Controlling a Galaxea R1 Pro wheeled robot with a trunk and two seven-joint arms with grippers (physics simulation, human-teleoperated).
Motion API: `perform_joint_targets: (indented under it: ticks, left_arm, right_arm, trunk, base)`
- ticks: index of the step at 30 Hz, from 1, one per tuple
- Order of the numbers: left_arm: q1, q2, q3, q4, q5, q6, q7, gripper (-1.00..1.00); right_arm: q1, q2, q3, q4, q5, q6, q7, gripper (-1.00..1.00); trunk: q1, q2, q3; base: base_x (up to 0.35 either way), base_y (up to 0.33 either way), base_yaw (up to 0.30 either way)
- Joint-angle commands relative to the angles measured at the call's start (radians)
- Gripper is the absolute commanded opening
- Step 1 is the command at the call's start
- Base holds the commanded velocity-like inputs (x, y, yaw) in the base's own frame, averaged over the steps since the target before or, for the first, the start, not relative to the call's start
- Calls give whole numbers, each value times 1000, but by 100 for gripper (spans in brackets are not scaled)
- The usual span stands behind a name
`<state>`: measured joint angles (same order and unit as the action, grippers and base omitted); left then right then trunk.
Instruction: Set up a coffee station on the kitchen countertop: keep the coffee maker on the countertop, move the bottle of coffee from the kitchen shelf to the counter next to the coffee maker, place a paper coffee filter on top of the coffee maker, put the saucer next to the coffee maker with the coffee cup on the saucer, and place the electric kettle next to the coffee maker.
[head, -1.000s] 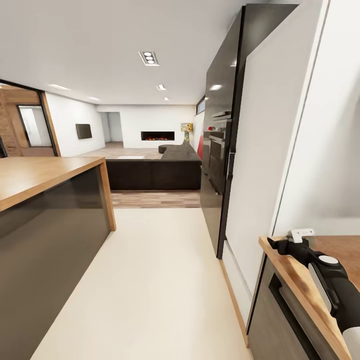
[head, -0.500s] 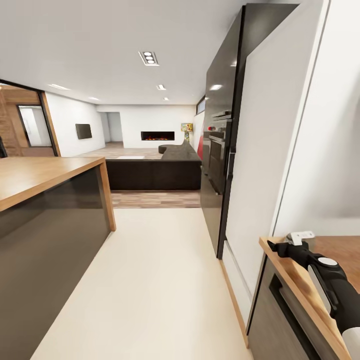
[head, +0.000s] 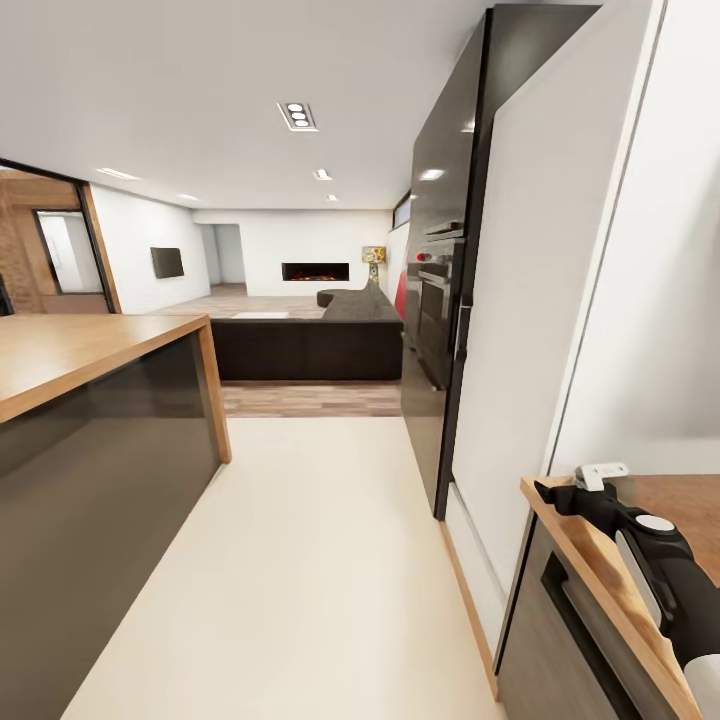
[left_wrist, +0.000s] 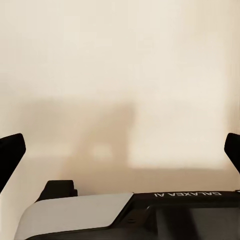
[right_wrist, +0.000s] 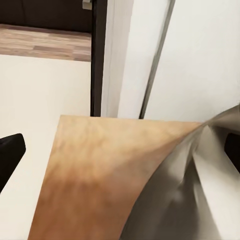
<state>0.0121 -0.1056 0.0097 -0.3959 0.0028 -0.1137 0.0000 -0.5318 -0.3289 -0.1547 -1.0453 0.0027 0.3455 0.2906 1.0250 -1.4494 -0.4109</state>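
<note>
My right gripper (head: 565, 487) hovers over the far end of the light-wood kitchen countertop (head: 590, 550), close to the white wall panel. In the right wrist view its fingers stand wide apart (right_wrist: 120, 155) above the countertop (right_wrist: 95, 170). A curved grey-white sheet, apparently the paper coffee filter (right_wrist: 200, 190), rises beside one finger; I cannot tell whether it touches it. A small white piece (head: 603, 470) shows at the gripper's tip in the head view. My left gripper (left_wrist: 120, 155) is open over a plain cream surface. The coffee maker, bottle of coffee, saucer, coffee cup and electric kettle are out of view.
A wood-topped island with dark fronts (head: 100, 440) lines the left side. Tall black oven units (head: 440, 320) and white panels (head: 530, 330) stand on the right. A cream floor aisle (head: 300, 560) runs between them toward a dark sofa (head: 310, 345).
My right gripper has hardly moved, and neither has the white piece at its tip. The view is otherwise unchanged.
</note>
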Motion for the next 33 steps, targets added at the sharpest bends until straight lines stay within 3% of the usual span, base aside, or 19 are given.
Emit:
perform_joint_targets:
  ticks: [1, 28, 29, 33]
  left_arm:
    - [0, 0, 1, -1, 0, -1, 0, 100]
    - [1, 0, 2, -1, 0, -1, 0, 100]
    - [1, 0, 2, -1, 0, -1, 0, 100]
    - [0, 0, 2, -1, 0, -1, 0, 100]
  right_arm:
    - [-1, 0, -2, -1, 0, 6, 5, 100]
    - [-1, 0, -2, -1, 0, 6, 5, 100]
    - [-1, 0, -2, -1, 0, 6, 5, -100]
    - [-1, -1, -2, -1, 0, 6, 5, -100]
  trunk:
    - [0, -1, -1]
    - [0, -1, -1]
    - [0, -1, -1]
    - [0, -1, -1]
  base:
    - [1, 0, 0]
    - [9, 0, 0]
    - [0, 0, 0]
    - [0, 0, 0]
